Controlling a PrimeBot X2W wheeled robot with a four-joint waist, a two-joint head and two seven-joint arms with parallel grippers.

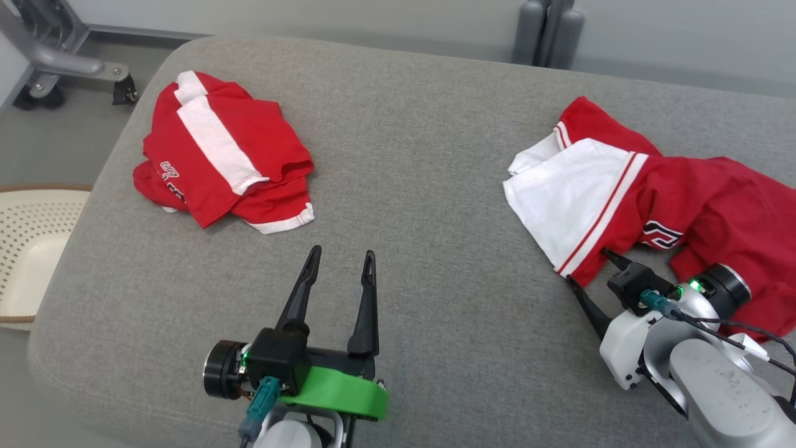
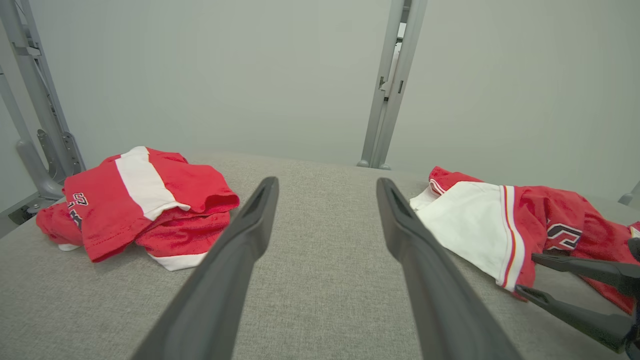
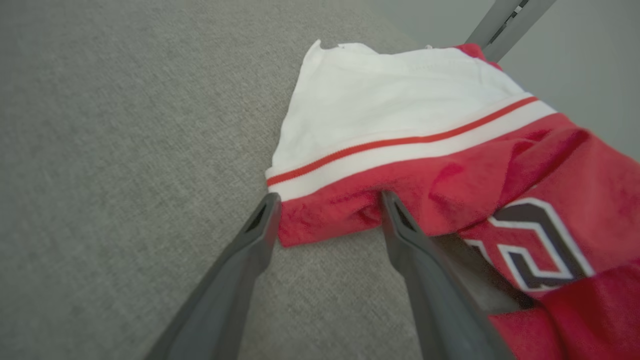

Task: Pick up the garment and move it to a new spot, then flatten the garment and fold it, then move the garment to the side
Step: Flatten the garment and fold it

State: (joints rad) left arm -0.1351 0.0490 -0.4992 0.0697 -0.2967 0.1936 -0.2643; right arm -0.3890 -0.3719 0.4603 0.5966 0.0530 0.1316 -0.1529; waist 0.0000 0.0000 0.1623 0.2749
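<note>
The crumpled red and white garment (image 3: 450,165) on the right carries a large black figure edged in white, partly hidden by a crease, that reads as a 2. The folded red garment (image 1: 217,149) bears small black-and-white characters, too creased to read

Two red-and-white garments are counted: one folded garment (image 1: 224,152), well beyond the left gripper's (image 1: 344,251) fingertips, and one crumpled garment (image 1: 653,199), its hem between the right gripper's (image 1: 587,265) spread fingers (image 1: 584,305). Two grippers are seen, with four fingers in all. One grey cushion (image 1: 423,186) and one perforated basket (image 1: 31,230) are also counted.
</note>
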